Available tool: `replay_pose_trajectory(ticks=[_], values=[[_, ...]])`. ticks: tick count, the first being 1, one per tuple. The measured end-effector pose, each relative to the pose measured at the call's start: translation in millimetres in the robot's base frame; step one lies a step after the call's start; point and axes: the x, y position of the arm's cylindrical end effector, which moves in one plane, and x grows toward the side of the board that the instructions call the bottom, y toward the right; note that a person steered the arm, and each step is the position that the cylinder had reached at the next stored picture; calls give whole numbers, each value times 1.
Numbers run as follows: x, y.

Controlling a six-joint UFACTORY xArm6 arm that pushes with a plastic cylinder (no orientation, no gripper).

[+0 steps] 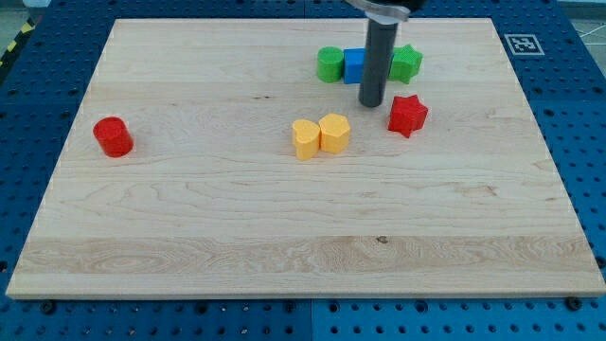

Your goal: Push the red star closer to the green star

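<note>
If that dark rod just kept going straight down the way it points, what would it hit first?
My tip points straight down, so it would meet only the pale wooden board, which it seems to touch already. The red star block lies just to the view's right.

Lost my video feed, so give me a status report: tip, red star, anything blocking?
My tip just left of red star, not touching. Green star above it, beside blue block. Path between the stars open.

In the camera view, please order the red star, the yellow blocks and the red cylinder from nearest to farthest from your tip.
1. Red star, just right of my tip.
2. Yellow blocks, below-left.
3. Red cylinder, far left.
</note>
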Motion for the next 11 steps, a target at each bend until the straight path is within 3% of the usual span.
replay_pose_trajectory(ticks=[4,7,10,11], values=[[4,100],[75,55],[21,33],[38,39]])
